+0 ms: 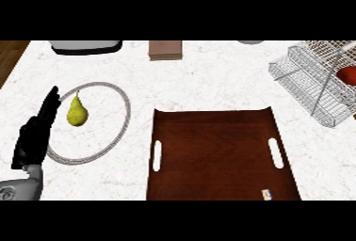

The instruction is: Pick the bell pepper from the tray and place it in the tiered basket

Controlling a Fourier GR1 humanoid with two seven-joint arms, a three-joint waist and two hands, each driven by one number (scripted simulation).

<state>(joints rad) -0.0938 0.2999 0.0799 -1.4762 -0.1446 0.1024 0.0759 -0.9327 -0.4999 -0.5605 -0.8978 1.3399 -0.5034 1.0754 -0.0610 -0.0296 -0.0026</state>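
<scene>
Although only the head view is given, the main relation can be read from it: the bell pepper (348, 75) is seen as a red shape inside the tiered basket (313, 87) at the far right of the counter (208, 80), partly cut by the view's edge and screened by the basket's white wire. The wooden tray (215, 155) lies near the middle with nothing on it, so the placing is judged not to be done yet. The left hand (35, 134) is shown at the left edge, beside the ringed plate (124, 123) that holds a pear (77, 114); its fingers are held straight and relaxed, pointing away, and nothing is held in it. The right hand is not seen at all, so its state cannot be told. The pepper lies well apart from the left hand, far across to the right, and the right arm is judged the nearer one to it. Too little of the pepper is shown for its long axis or the way it points to be told.
</scene>
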